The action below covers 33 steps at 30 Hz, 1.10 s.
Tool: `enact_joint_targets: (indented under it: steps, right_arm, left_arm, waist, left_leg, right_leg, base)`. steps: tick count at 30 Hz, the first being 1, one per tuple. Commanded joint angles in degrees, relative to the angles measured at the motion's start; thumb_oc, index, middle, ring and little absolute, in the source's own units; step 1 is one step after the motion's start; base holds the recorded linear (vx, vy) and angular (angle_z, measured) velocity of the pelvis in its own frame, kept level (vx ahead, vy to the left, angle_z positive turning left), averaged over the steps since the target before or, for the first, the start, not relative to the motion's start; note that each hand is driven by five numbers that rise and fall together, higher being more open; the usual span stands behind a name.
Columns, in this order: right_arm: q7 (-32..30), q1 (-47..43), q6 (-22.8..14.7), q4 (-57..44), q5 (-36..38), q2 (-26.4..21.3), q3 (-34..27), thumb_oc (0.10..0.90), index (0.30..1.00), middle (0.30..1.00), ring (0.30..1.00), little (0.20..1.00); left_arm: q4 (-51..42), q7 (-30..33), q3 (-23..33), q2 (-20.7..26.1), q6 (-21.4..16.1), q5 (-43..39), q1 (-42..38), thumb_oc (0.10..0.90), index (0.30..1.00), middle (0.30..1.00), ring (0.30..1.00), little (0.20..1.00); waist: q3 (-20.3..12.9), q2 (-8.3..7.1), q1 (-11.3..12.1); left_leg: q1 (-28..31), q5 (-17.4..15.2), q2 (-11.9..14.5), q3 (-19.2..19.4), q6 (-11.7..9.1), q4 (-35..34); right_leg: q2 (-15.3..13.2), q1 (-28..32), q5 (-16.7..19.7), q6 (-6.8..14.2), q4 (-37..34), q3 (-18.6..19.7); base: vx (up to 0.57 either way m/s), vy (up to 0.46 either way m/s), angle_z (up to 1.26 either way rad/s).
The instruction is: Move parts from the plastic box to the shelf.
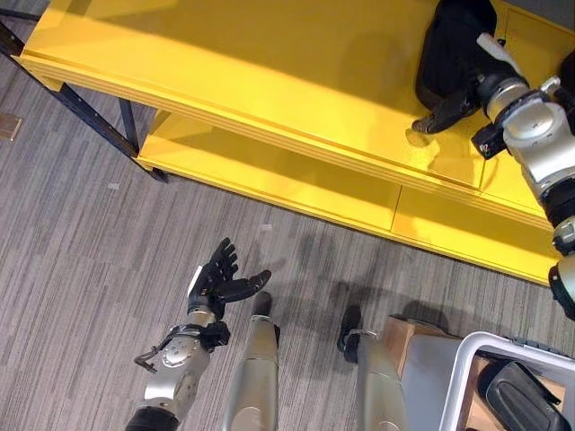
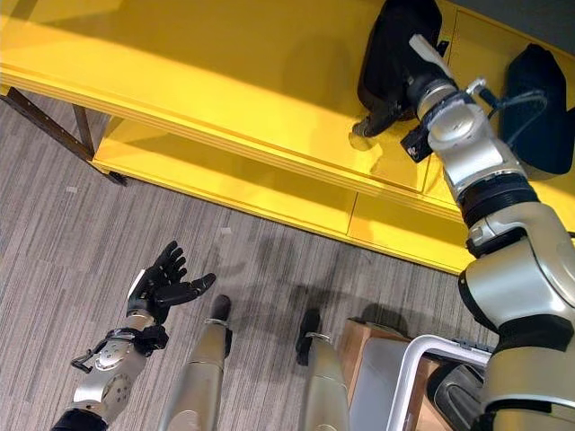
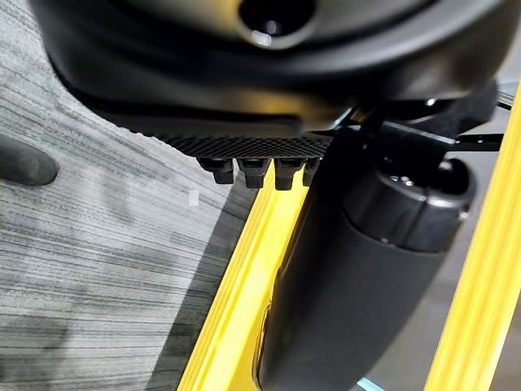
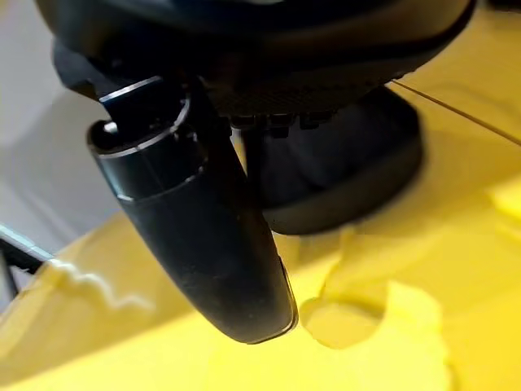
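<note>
Right hand touches a black part resting on the shelf [image 1: 269, 81] (near its edge).

shelf [image 1: 269, 81] yellow | parts [image 2: 395, 45] black | floor [image 1: 81, 233] grey striped

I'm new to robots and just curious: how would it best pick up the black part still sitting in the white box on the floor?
Probably from above, fingers across the narrow width of the black plastic part: it lies lengthwise in the white plastic box, whose rim blocks the sides.
</note>
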Motion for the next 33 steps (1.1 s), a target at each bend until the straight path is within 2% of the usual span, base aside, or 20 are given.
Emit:
enact_joint_targets:
  steps: [1, 12, 16, 26, 33]
  right_arm:
    - [-2.7, -9.1, -3.5, -0.9, 1.2, -5.3, 1.1, 0.9, 1.0, 1.0, 1.0, 1.0]
    - [-2.6, -8.9, -3.2, -3.9, 0.6, -6.3, 1.6, 0.9, 1.0, 1.0, 1.0, 1.0]
    - [-4.1, -6.0, -4.4, -6.5, 3.6, -5.9, -2.9, 0.9, 1.0, 1.0, 1.0, 1.0]
    - [-7.2, -3.5, -6.3, -7.4, 7.5, -5.3, -9.8, 0.9, 1.0, 1.0, 1.0, 1.0]
    - [-8.4, -3.5, -6.9, -6.3, 10.2, -3.9, -12.2, 0.9, 1.0, 1.0, 1.0, 1.0]
  left_arm:
    - [-3.8, -0.8, 2.3, 2.7, -4.2, -0.3, 0.2, 0.9, 1.0, 1.0, 1.0, 1.0]
    - [-3.3, -1.0, 2.7, 2.6, -4.0, -0.1, 0.5, 0.9, 1.0, 1.0, 1.0, 1.0]
    - [-2.8, -0.7, 2.6, 2.5, -4.2, 0.1, 0.2, 0.9, 1.0, 1.0, 1.0, 1.0]
    - [-2.6, -0.3, 2.2, 2.9, -4.8, 0.4, -0.2, 0.9, 1.0, 1.0, 1.0, 1.0]
    - [-2.7, 0.1, 2.0, 3.5, -5.2, 0.8, -0.5, 0.9, 1.0, 1.0, 1.0, 1.0]
  waist:
    - [-2.5, -0.34, -0.3]
    - [-3.1, -0.07, -0.9]
    - [-3.4, 0.4, -1.2]
    - [-4.0, 1.38, -1.1]
    - [-4.1, 2.05, -0.9]
  left_leg:
    - [2.5, -5.7, 2.3, -1.2, -0.1, 0.6]
    - [2.5, -6.0, 2.4, -0.7, 0.1, 0.7]
    - [2.5, -6.1, 2.4, -0.5, 0.2, 0.9]
    - [2.7, -6.1, 2.2, -0.3, 0.3, 0.7]
    - [3.4, -6.1, 2.1, 0.0, 0.3, 0.4]
  right_leg:
    - [0.1, 4.1, -5.5, 0.3, 3.2, 1.2]
    - [0.1, 4.1, -5.4, 0.4, 3.2, 1.6]
    - [0.3, 4.0, -5.4, 0.4, 3.1, 1.9]
    - [0.2, 3.5, -5.5, 0.4, 3.3, 2.4]
    - [0.1, 3.6, -5.7, 0.3, 3.5, 2.8]
  base:
    - [0.0, 0.0, 0.0]
    - [0.0, 0.0, -0.01]
    - [0.01, -0.008, -0.05]
    - [0.0, -0.009, -0.03]
    - [0.0, 0.0, 0.0]
